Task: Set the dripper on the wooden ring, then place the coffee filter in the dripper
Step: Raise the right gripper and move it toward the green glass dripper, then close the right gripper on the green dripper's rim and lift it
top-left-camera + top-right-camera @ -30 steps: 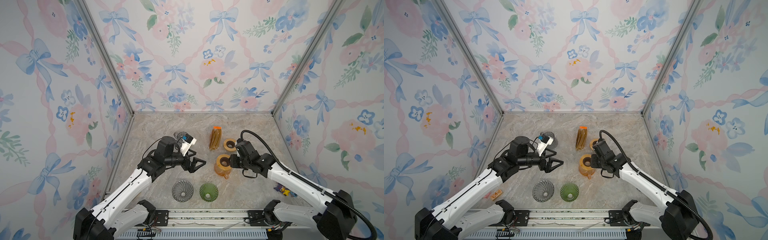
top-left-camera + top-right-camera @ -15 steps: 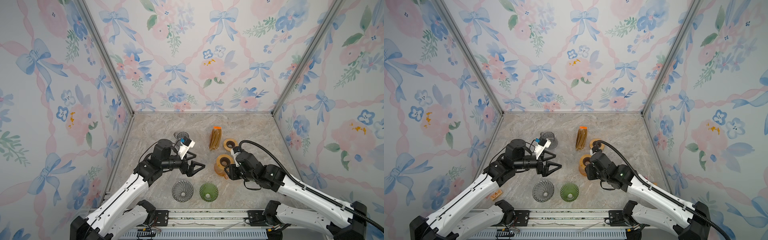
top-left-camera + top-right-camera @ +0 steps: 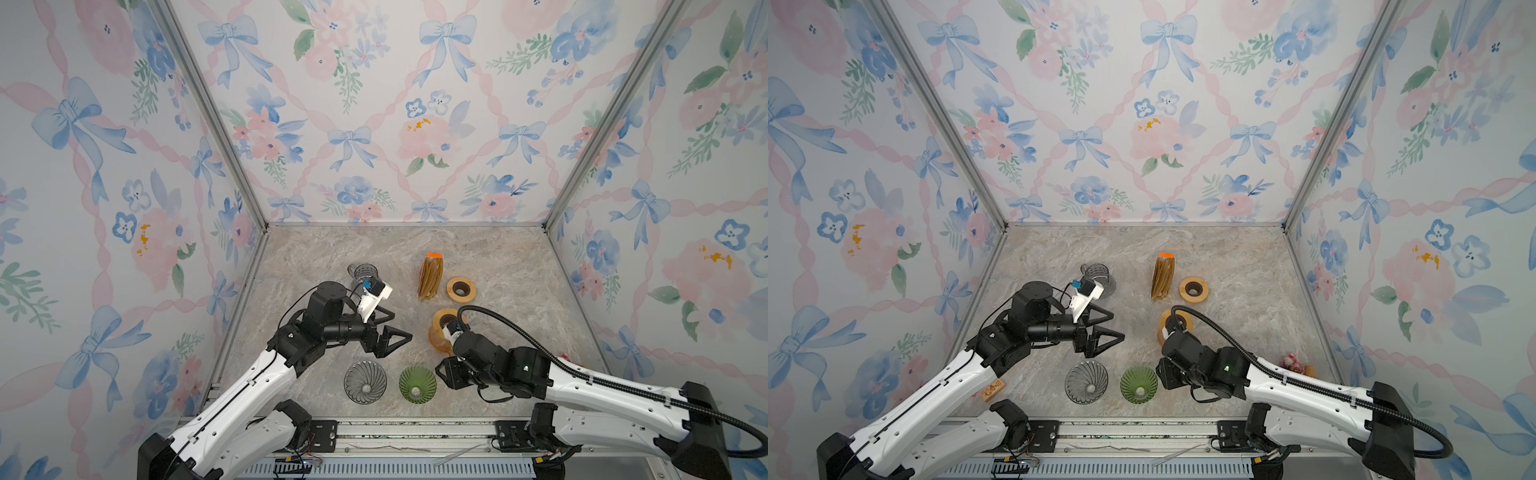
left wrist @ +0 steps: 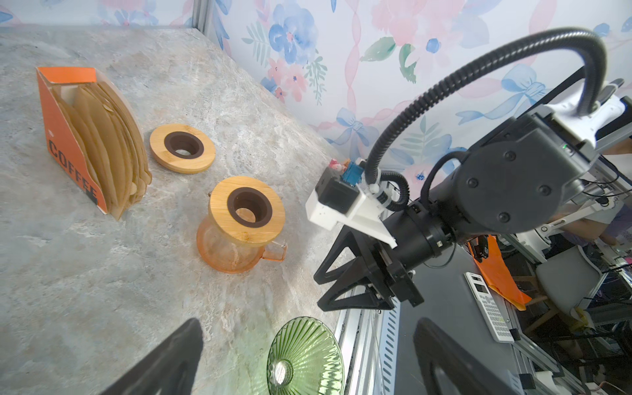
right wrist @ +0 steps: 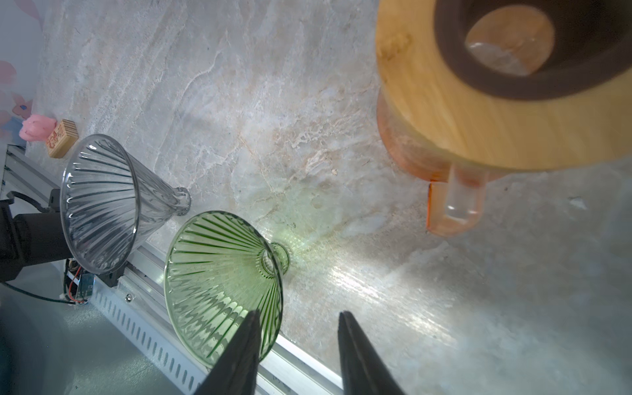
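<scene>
In both top views the right arm covers part of the orange jug behind the green dripper. The right wrist view blurs and crops the jug's wooden lid. The left wrist view cuts off the dripper's rim and the fingers of the left end effector.

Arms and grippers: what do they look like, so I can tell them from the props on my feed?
The left arm and right arm have white shells with black joints. The left gripper and right gripper each carry two black, open-frame triangular fingers. A white camera mount with a blue part sits on each wrist. A black ribbed hose loops off the right wrist.
</scene>
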Controlling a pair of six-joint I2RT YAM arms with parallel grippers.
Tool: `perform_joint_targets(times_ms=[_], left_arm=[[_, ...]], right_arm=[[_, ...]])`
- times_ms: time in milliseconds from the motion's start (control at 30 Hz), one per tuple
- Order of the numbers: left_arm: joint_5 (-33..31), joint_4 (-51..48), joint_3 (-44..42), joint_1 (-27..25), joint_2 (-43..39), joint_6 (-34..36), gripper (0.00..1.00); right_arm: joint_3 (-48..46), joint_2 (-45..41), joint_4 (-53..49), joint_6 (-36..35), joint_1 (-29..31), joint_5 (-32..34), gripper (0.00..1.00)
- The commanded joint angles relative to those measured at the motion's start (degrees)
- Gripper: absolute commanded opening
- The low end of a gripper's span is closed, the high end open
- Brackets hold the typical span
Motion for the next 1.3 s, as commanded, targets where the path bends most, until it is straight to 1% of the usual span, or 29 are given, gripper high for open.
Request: perform_joint_targets(times_ms=[0,367,867,1267], left_arm=[[-0.18,-0.17,-0.77,-0.34,-0.72,-0.21,0.98],[-1.45,-0.1,-0.79,-0.31,-2.58,-0.21,0.98],[-1.54,-0.09,-0.79,-0.34,-2.47,-0.22,0.98],[-1.41,-0.14,-0.69,-0.29,-1.93,-0.21,0.98]], right_arm=[[-0.74,1.84,2.92,2.26,1.51,-0.36,0.41],[-0.83,8.21,7.62,3.39,2.29,-2.14,0.38],[-1.65,13.04,10.59,3.36,2.4,-3.4,0.3],[-0.85,13.15,9.18,3.17,2.28,-2.39,0.17]])
